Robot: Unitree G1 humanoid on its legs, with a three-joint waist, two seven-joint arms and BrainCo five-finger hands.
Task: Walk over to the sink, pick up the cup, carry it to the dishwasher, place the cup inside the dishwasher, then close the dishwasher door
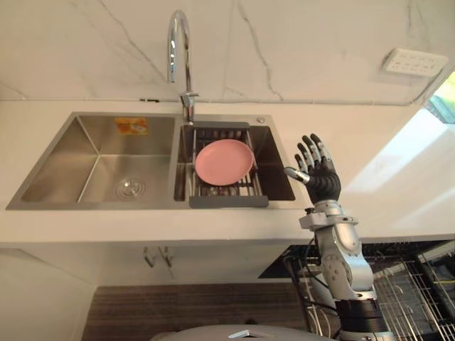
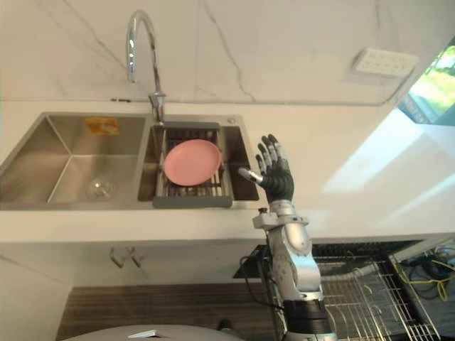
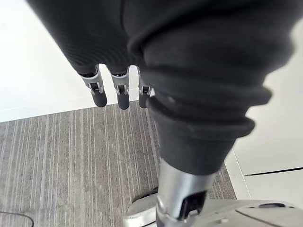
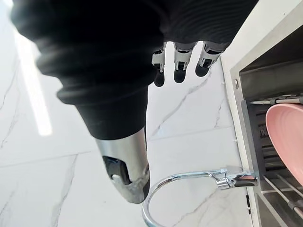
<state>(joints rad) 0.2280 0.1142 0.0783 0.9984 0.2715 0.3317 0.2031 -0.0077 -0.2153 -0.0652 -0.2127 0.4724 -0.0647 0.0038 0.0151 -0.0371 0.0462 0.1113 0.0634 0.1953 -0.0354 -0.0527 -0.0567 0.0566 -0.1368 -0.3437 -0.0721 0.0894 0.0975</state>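
While the right hand [image 1: 318, 170] is held upright, its fingers are kept straight and spread, and nothing is gripped. The sink [image 1: 64, 156] is seen just left of it. A pink plate [image 1: 224, 161] is propped on a drain rack [image 1: 227, 202] in the basin nearest the hand. The dishwasher rack [image 2: 370, 298] is seen below the hand, under the counter [image 1: 398, 177]. The left hand [image 3: 124, 92] is hung over the floor [image 3: 71, 161] with straight fingers, also empty. The cup's location cannot be told.

Plate [image 1: 224, 161] on rack [image 1: 229, 202] over right half of sink [image 1: 53, 167], faucet [image 1: 178, 42] behind
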